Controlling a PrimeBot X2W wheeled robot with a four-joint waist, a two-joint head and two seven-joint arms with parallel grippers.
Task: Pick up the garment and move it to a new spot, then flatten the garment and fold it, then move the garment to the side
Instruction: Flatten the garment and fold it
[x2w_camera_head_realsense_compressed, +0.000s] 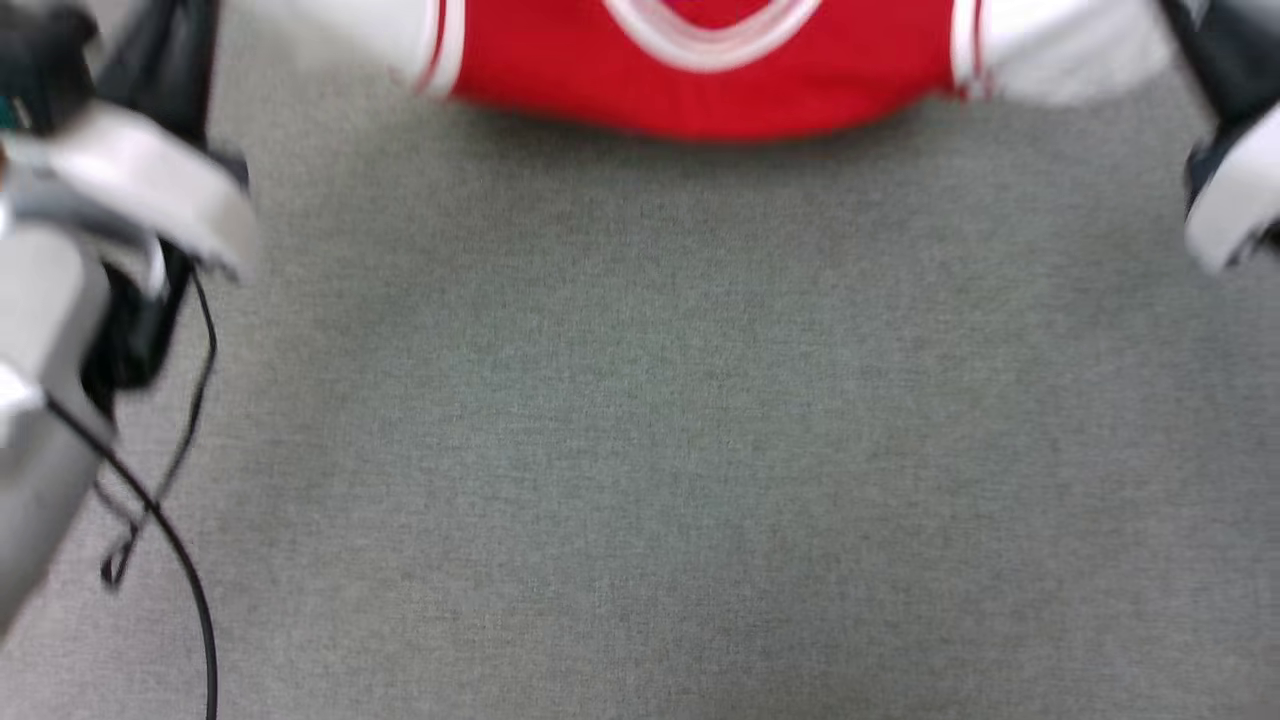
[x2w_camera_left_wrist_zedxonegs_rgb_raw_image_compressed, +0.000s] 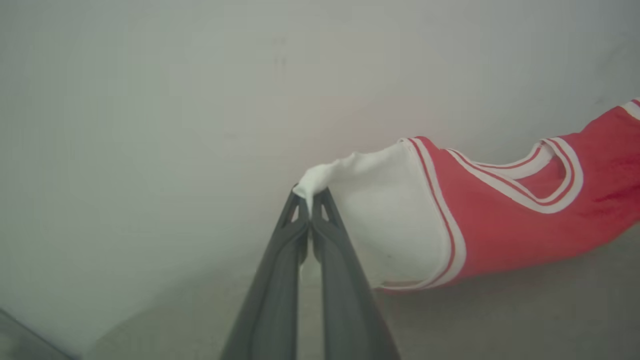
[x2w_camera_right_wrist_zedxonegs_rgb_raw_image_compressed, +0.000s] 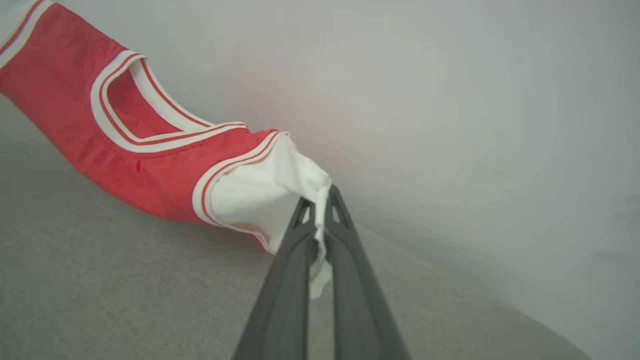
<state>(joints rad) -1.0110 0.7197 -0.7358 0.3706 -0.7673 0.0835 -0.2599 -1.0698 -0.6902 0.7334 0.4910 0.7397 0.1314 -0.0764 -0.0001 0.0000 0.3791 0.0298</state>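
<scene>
**Shirt held taut by its sleeves**

Past the grey surface, the red shirt hangs stretched sideways at the head view's far edge, its white striped neckline showing and its white sleeves pulled outward. The left hand pinches one sleeve tip and the right hand the other, fingers pressed together on the cloth. A pale wall stands behind.

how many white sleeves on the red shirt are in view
2: one sleeve pinched in the left jaws, the other sleeve in the right jaws, the garment stretched between them.
</scene>
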